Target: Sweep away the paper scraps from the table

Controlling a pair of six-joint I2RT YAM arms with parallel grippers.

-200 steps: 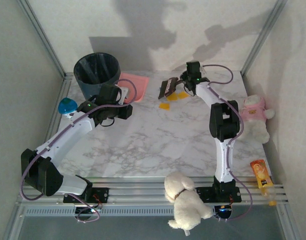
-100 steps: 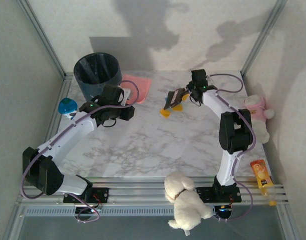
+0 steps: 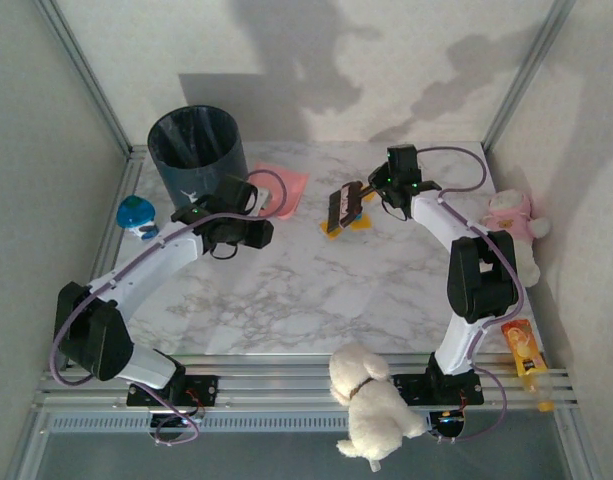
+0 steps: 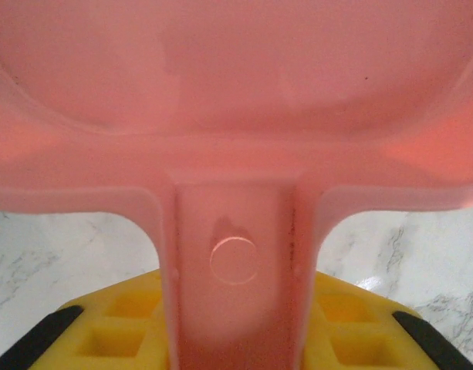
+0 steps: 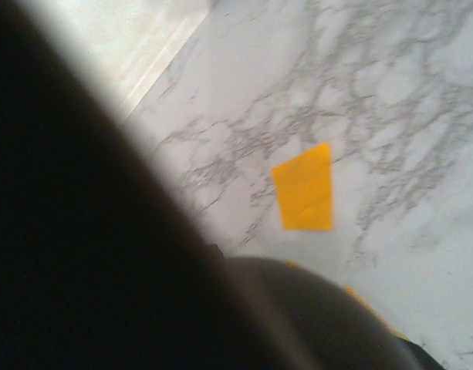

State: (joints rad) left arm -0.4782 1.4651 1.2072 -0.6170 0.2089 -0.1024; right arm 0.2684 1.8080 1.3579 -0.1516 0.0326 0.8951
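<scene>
Top view: the left gripper (image 3: pixel 260 200) pinches the handle of the pink dustpan (image 3: pixel 283 186), upper left of centre. The right gripper (image 3: pixel 372 188) is clamped on a dark brush (image 3: pixel 341 208), whose head sits over orange paper scraps (image 3: pixel 358 222) in the upper middle of the table (image 3: pixel 316 290).

Left wrist view: yellow pads (image 4: pixel 120 335) squeeze the dustpan handle.

Right wrist view: one orange scrap (image 5: pixel 304 187) lies flat, right of centre.

The scraps look feather-light and limp and hug the marble. Pinching them seems hopeless; better to push them gently with the bristles, or they may flutter.

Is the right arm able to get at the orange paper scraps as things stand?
Probably yes: the brush it holds sits right at the orange scraps, and nothing stands between them.
</scene>
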